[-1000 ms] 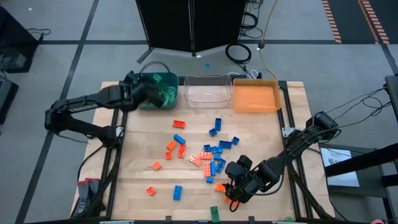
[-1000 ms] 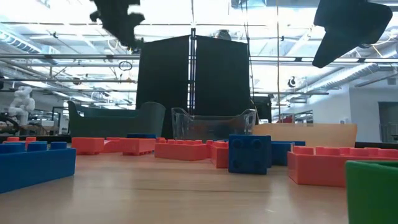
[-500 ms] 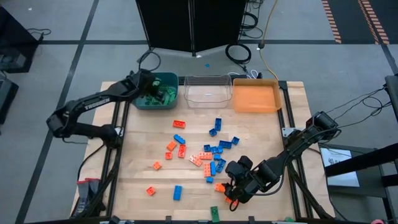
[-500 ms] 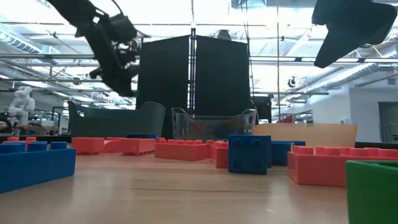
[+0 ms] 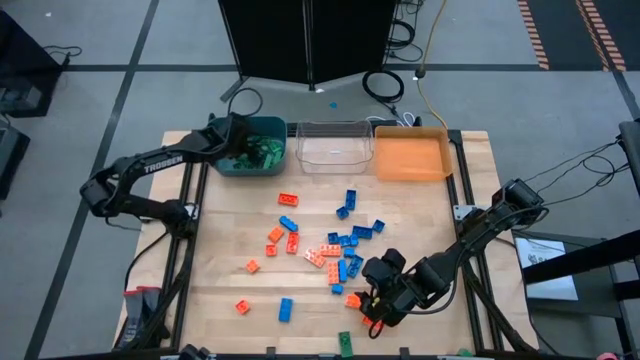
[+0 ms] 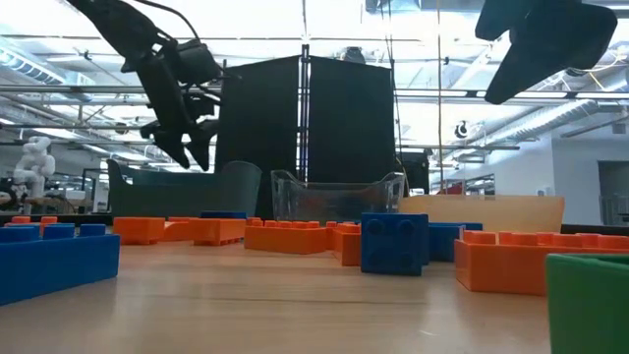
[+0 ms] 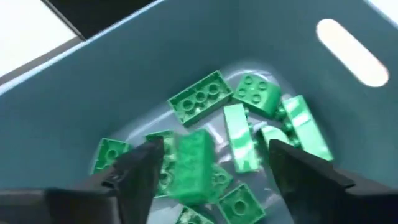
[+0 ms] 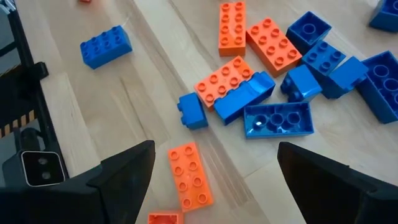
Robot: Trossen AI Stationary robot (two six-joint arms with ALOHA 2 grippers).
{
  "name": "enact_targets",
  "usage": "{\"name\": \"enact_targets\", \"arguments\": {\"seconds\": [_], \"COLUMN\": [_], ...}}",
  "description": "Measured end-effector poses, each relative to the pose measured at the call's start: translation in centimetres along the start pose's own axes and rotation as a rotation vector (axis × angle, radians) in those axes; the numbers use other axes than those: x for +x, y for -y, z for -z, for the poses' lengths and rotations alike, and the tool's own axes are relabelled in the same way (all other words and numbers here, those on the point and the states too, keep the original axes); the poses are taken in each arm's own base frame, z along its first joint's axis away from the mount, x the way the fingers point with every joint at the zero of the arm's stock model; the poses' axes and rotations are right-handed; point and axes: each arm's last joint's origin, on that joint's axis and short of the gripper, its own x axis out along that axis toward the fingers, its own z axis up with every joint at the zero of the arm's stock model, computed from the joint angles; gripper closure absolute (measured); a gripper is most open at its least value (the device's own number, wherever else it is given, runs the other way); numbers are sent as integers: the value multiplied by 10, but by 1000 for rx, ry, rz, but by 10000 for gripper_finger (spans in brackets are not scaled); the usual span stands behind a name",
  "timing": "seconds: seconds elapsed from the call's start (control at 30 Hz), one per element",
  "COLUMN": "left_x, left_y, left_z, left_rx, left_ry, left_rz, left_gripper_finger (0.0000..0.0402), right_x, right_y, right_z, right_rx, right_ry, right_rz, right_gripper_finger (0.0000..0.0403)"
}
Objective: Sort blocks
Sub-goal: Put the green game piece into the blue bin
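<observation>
Over the far-left corner of the counter, my left end effector hangs above the teal bin, fingers apart, a green block between them but not gripped, as far as I can judge. Several green blocks already lie in that bin. The clear bin and the orange bin beside it look unfilled. Blue and orange blocks lie scattered across the middle of the counter, with one green block at the near edge, so I judge most of the sorting remains. My right end effector hovers over the near part of the counter, just right of the middle, above an orange block, fingers wide apart, holding nothing.
</observation>
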Motion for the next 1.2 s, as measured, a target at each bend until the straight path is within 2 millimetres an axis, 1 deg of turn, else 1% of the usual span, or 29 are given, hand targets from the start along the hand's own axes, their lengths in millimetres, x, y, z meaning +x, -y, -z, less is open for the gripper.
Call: {"name": "enact_targets", "arguments": {"seconds": [0.1,0.2,0.3,0.43,0.5,0.57,0.67,0.8,0.87,0.97,1.07,1.2], "left_x": [-1,-5,-16,-42,-59,-76,-104,-136,-149,-160,-167,-173], "left_y": [3,9,18,37,48,58,73,89,97,106,113,119], "left_z": [1,-3,-7,-12,-13,-12,-6,6,13,24,32,39], "left_rx": [-7,-28,-28,41,78,108,136,199,222,244,236,238], "left_ry": [-17,-30,-31,21,55,100,153,217,226,241,244,231], "left_rz": [106,251,417,585,657,730,836,972,1013,1006,985,998], "left_gripper_finger": [81,75,74,73,73,73,73,73,73,73,73,73], "right_x": [0,0,0,2,7,17,38,63,71,78,79,76], "right_y": [-1,-5,-8,-12,-16,-21,-27,-32,-36,-40,-43,-46], "right_z": [0,-1,-2,-2,0,5,19,45,54,62,63,65], "right_rx": [-17,-64,-98,-136,-182,-231,-266,-277,-274,-266,-258,-259], "right_ry": [-3,9,-3,-6,1,-33,-147,-290,-324,-342,-336,-337], "right_rz": [-8,-50,-89,-121,-145,-183,-226,-246,-274,-310,-327,-354], "right_gripper_finger": [67,67,67,67,67,67,67,67,67,67,67,67]}}
